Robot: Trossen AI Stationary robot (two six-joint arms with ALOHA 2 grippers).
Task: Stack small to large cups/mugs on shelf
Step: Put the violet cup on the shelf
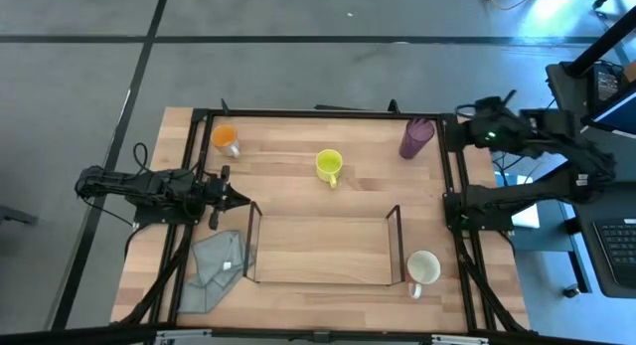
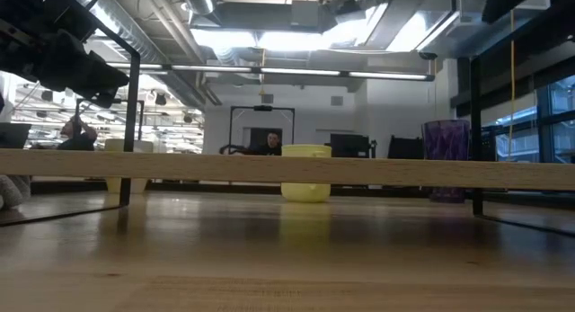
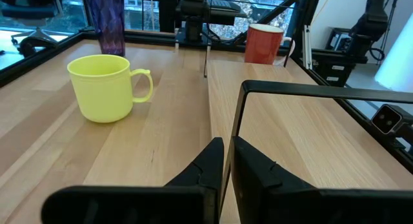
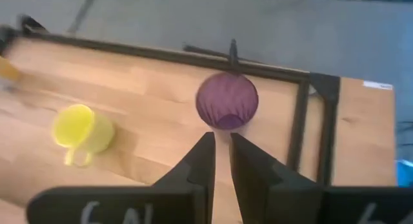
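Four cups sit outside the shelf (image 1: pixel 320 250). Right gripper (image 4: pixel 219 153) fingers (nearly closed, empty) hover over the purple tumbler (image 4: pixel 227 100); descending like this could topple it. Left gripper (image 3: pixel 224 161) is closed on the shelf's black frame.

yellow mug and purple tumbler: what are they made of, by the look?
Yellow mug: opaque, smooth, soft even sheen, thick rim; probably plastic, glazed ceramic possible. Purple tumbler: translucent, light shows through its ribbed wall; likely tinted plastic, glass not ruled out.
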